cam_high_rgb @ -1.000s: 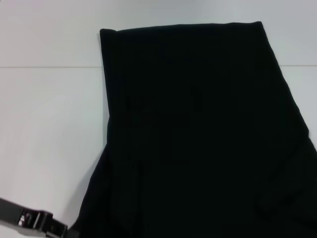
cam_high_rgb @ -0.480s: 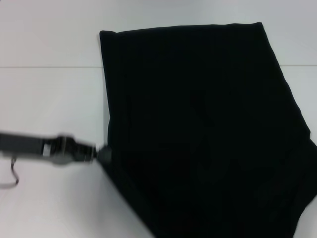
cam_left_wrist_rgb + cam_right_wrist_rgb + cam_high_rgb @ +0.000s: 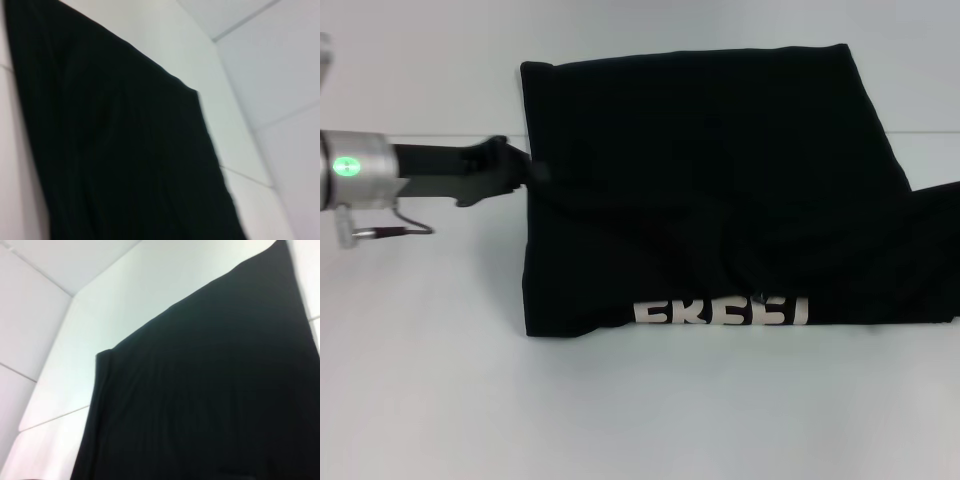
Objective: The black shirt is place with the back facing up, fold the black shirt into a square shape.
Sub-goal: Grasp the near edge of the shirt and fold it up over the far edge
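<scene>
Shirt folded up from 6 o'clock on the worktop.
Left gripper is at its 9 o'clock edge; jaws closed on the cloth. If dragged, the fold could be pulled crooked.

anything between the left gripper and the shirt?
Nothing visible. In the head view the left gripper reaches right to the left edge of the black shirt, no gap showing.

White table, crossed by a thin seam line. Lying on it: the black shirt, folded over, near edge doubled back to show silver-white lettering along the fold, right way up.
</scene>
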`<move>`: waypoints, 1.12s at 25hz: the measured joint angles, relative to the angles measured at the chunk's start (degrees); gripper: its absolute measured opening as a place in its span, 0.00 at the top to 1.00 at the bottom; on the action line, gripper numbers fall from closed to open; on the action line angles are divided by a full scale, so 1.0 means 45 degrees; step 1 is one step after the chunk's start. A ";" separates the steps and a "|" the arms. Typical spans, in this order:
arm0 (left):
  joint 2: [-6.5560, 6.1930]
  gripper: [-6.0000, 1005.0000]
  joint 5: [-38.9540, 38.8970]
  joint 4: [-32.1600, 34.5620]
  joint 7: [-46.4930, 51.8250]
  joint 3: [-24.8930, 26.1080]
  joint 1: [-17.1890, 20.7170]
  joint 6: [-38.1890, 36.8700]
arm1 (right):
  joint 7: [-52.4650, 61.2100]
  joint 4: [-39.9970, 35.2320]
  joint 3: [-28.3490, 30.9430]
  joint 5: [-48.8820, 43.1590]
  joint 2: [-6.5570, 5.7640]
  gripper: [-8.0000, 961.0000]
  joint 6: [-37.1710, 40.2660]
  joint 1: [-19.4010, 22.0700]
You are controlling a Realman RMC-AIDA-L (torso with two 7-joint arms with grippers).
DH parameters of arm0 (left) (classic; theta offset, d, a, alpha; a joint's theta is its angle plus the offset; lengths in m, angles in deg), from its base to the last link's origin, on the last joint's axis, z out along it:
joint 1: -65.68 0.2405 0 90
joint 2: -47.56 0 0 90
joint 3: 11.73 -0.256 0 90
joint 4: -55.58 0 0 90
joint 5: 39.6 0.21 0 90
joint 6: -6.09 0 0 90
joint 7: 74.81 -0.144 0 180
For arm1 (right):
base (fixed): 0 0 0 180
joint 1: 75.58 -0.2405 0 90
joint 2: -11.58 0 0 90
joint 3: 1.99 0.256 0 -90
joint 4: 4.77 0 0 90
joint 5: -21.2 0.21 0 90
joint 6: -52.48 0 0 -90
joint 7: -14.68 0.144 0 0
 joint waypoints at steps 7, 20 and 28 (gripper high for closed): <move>0.0290 0.97 0.0010 -0.0268 0.0482 -0.2557 -0.0404 0.3651 | 0.0201 0.2017 -0.2018 -0.0154 0.0349 0.94 -0.4996 -0.1109; 0.0757 0.97 0.0343 -0.0310 -0.0806 -0.4176 -0.0913 0.7899 | 0.0196 0.3049 -0.4482 -0.0144 0.0778 0.94 -1.0171 -0.2511; 0.0906 0.97 0.0722 -0.1829 -0.0690 -0.5315 -0.1598 1.0754 | 0.0049 0.4573 -0.5439 -0.0132 0.0989 0.94 -1.3150 -0.3125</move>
